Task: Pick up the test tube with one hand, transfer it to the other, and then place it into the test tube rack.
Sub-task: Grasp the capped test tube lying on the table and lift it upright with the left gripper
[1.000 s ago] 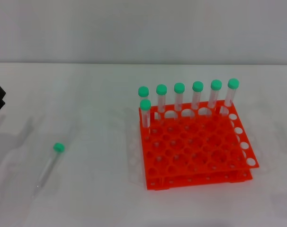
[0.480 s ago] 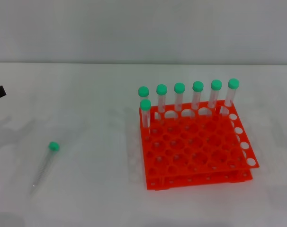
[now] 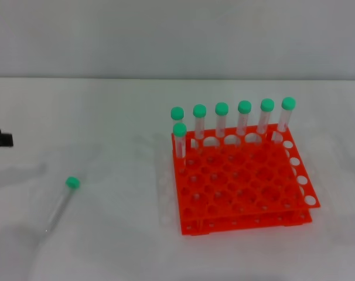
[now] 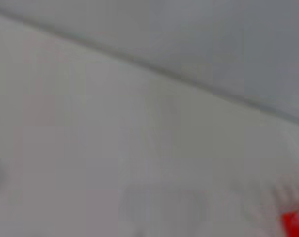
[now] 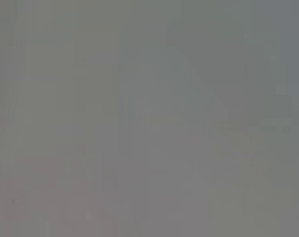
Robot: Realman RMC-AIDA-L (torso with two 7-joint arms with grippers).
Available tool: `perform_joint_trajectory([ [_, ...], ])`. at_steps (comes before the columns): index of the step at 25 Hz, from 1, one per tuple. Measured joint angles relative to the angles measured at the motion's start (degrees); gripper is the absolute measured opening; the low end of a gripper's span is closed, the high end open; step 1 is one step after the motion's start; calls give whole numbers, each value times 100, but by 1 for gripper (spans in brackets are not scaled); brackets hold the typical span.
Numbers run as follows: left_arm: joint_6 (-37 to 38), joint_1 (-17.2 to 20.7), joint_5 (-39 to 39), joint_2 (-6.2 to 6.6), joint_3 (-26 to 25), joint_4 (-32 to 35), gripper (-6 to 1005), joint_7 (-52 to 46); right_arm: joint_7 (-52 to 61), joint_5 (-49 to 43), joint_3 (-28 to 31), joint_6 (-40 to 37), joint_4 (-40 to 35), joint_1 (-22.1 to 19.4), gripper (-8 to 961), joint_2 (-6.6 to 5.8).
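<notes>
- Your test tube (image 3: 60,203) is lying flat on the white tabletop (image 3: 119,234), over on the left side of the head view. Green cap points toward the back, tapered tip toward the front, and it's angled a little.
- Nothing is touching that tube. It sits on its own, well apart from the rack.
- The test tube rack (image 3: 242,187) is the orange-red one right of centre, sitting square on the tabletop with its grid of round holes facing up.
- Seven other green-capped tubes (image 3: 233,120) stand upright in the rack: six in a line along the back row, plus one more (image 3: 180,140) just in front of the leftmost, at the left edge.
- Your left gripper (image 3: 0,139) only pokes in as a small black bit at the far left edge of the head view, behind the lying tube and not near it. Honestly can't tell how far open it is, and it doesn't look like it's got anything.
- The left wrist view just gives you blurry tabletop with a sliver of red rack (image 4: 293,223) in one corner.
- Right gripper isn't visible anywhere; its wrist view is plain grey.
</notes>
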Motion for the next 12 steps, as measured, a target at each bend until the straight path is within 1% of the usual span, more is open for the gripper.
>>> perform_joint_trajectory([
  [2, 7, -256, 631, 60, 4, 0, 877, -134, -26, 0, -1, 37, -3, 53, 645, 6],
  [5, 17, -564, 1386, 72, 6, 8, 876, -195, -50, 0, 2, 138, -10, 121, 645, 10],
  [7, 14, -724, 1739, 34, 7, 6, 876, -178, -53, 0, 3, 203, -11, 164, 645, 6],
  [10, -114, -984, 2135, -110, 7, 27, 876, -123, -55, -1, 4, 250, -13, 193, 645, 5],
  [12, -278, -1131, 2348, -194, 8, 193, 876, -114, -56, -1, 3, 254, -12, 194, 645, 8],
])
